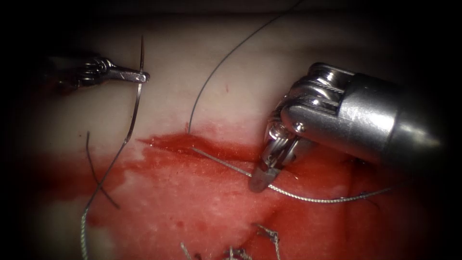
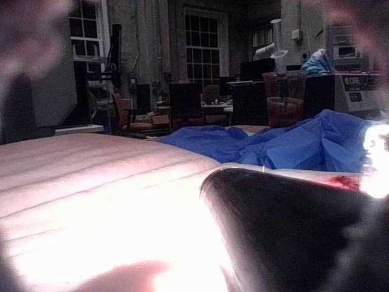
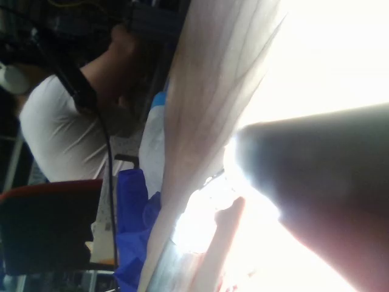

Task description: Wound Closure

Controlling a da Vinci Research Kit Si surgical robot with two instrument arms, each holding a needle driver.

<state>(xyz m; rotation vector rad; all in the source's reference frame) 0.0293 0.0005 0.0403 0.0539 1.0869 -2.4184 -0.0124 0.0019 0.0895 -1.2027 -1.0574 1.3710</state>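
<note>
tissue (image 1: 231,101) is slick with red fluid (image 1: 192,192) around the cut (image 1: 192,144). right gripper (image 1: 260,182) is closed on the thread (image 1: 308,196) just right of the cut; a hard tug could tear it through. left gripper (image 1: 139,76), closed, pinches the needle (image 1: 136,103) near its upper end, clear of tissue; it may swivel.

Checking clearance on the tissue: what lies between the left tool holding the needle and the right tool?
In the endoscope view, a thin dark thread arcs over pale tissue between the left end effector, shut on the curved steel needle, and the right end effector.
</note>
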